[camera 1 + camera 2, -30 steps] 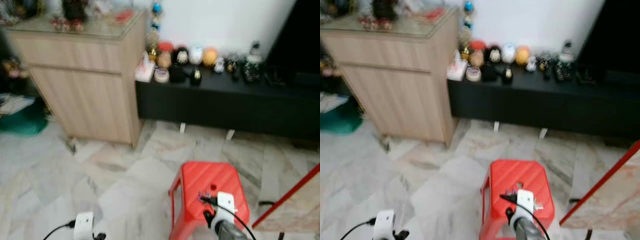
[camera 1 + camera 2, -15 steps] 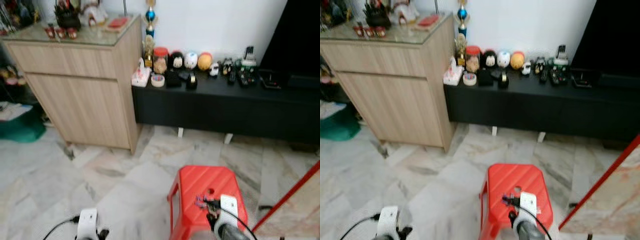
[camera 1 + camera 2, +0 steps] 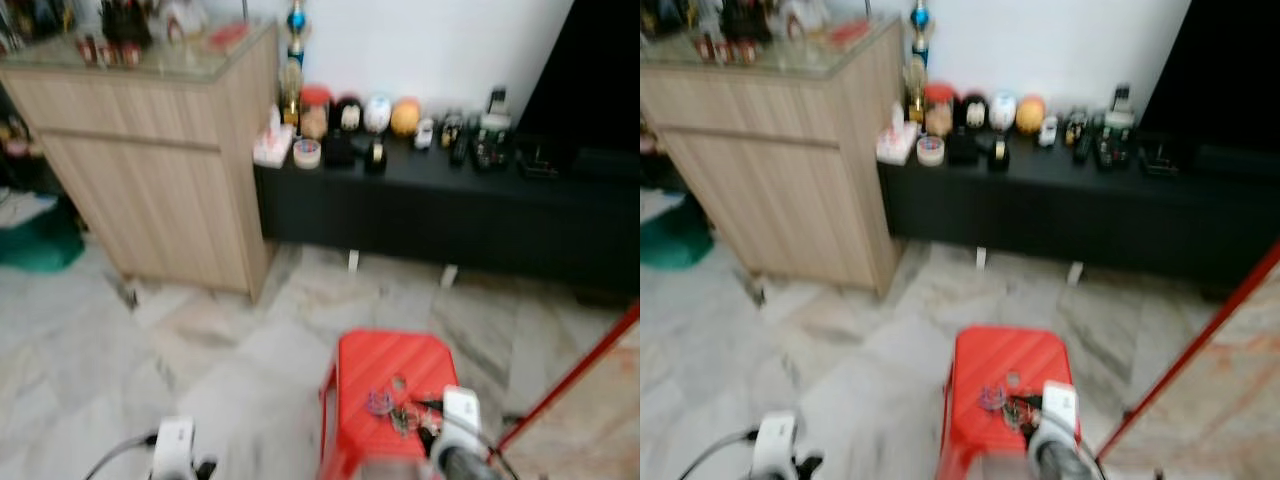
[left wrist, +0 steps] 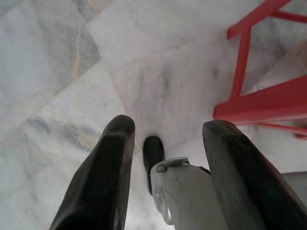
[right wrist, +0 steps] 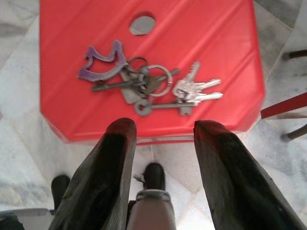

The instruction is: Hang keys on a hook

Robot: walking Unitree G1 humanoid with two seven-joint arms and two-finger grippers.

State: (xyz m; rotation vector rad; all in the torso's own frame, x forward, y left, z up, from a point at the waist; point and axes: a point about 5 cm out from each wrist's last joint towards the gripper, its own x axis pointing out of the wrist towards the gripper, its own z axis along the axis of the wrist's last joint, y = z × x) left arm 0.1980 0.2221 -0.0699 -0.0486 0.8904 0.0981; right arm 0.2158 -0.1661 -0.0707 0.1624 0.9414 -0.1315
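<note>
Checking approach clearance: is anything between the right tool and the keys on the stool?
Nothing visible. The keys lie bare on the stool, and the open right tool hangs just short of them.

A red stool (image 3: 1005, 385) stands at the lower centre on a marble floor (image 3: 840, 340), with a bunch of keys (image 3: 1002, 405) on its seat. The right arm's white wrist (image 3: 1055, 415) shows at the stool's near edge; the left wrist (image 3: 773, 445) sits at the lower left. A wooden cabinet (image 3: 790, 170) fills the upper left, beside a black bench (image 3: 1090, 215) lined with small ornaments (image 3: 985, 115). The picture is blurred.
</note>
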